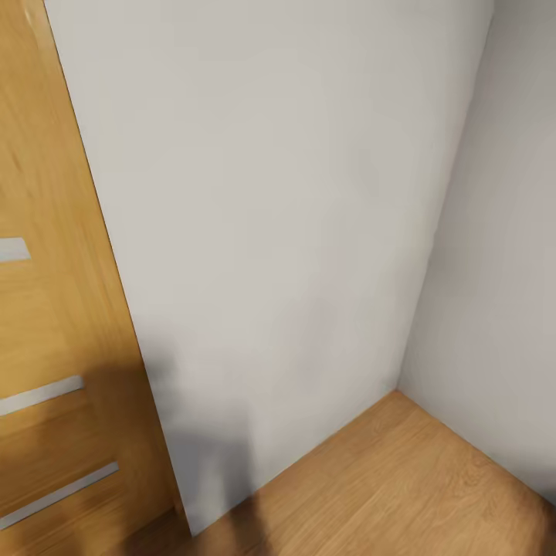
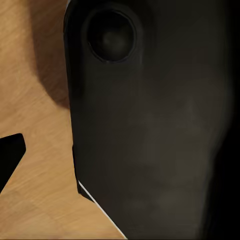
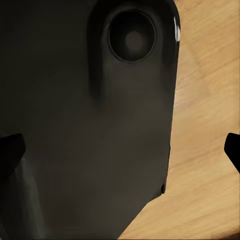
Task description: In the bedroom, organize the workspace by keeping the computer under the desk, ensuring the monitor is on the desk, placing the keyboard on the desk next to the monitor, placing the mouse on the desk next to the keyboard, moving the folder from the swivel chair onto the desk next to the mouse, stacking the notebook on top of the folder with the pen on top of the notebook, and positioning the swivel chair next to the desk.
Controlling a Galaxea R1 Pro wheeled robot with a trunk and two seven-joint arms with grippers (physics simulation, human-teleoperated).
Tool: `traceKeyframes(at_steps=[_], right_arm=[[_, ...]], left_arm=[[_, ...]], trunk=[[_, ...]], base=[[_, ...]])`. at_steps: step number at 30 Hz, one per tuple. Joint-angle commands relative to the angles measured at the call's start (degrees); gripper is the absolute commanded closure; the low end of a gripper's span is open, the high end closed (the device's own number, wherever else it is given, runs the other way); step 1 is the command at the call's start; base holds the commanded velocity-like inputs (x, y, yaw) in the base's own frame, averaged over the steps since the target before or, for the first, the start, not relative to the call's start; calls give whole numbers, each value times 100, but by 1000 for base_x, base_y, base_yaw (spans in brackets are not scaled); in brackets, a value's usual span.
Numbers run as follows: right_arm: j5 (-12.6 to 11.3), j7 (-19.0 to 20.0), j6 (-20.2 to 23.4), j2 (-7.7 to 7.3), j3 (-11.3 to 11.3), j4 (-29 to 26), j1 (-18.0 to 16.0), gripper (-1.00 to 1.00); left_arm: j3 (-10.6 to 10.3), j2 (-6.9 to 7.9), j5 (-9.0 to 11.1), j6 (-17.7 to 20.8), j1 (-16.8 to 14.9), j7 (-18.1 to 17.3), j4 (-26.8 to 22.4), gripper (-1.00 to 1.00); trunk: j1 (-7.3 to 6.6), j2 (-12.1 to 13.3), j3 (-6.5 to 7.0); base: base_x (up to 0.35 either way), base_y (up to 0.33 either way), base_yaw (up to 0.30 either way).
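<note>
- Right now the head view looks at a plain pale grey wall (image 1: pixel 270 232) that meets another wall in a corner, with a light wooden plank floor (image 1: pixel 401 494) below.
- Beside the wall stands a tall honey-brown wooden door with thin silver strips (image 1: pixel 46 347).
- Both wrist views look down at the robot's own big black rounded body part (image 2: pixel 150 140) over the wooden floor.
- One dark fingertip of the left end effector (image 2: pixel 10 155) peeks in; I cannot tell if it is apart or together.
- Two dark tips of the right end effector (image 3: pixel 122 152) sit at far edges, so it looks apart and holds nothing.
- None of the bench things are here, so I cannot say where they are.
- My guess: the robot should turn slowly away from this corner, keep its arms tucked, and look for the bench.
</note>
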Motion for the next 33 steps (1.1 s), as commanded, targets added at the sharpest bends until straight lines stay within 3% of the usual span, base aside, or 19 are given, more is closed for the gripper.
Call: traceKeyframes(at_steps=[1,8,24,25,27,33], right_arm=[[0,0,0,0,0,0,-1,-100],[-25,-21,-5,193,-6,16,-18,-100],[-61,-25,-519,276,-23,35,-18,-100],[-62,-22,-1003,278,-19,-276,-18,-100],[-60,-25,-1472,277,-20,-487,-18,-100],[-55,-26,-2253,273,-19,-632,-18,-100]], left_arm=[[0,0,0,0,-1,0,0,-100],[-8,-163,-11,8,-19,19,-112,-100],[7,-136,7,-16,-19,17,-163,-100],[8,-133,8,-17,-19,27,-213,-100],[12,-127,12,-16,-19,41,-407,-100],[21,-117,17,-12,-19,53,-838,-100]], trunk=[[0,-1,-3],[-44,79,33],[-395,721,321],[-417,761,339],[-461,841,374],[-593,1082,482]], base=[[0,0,0],[0,0,0],[0,0,0],[0,0,0],[0,0,0],[0,0,0]])
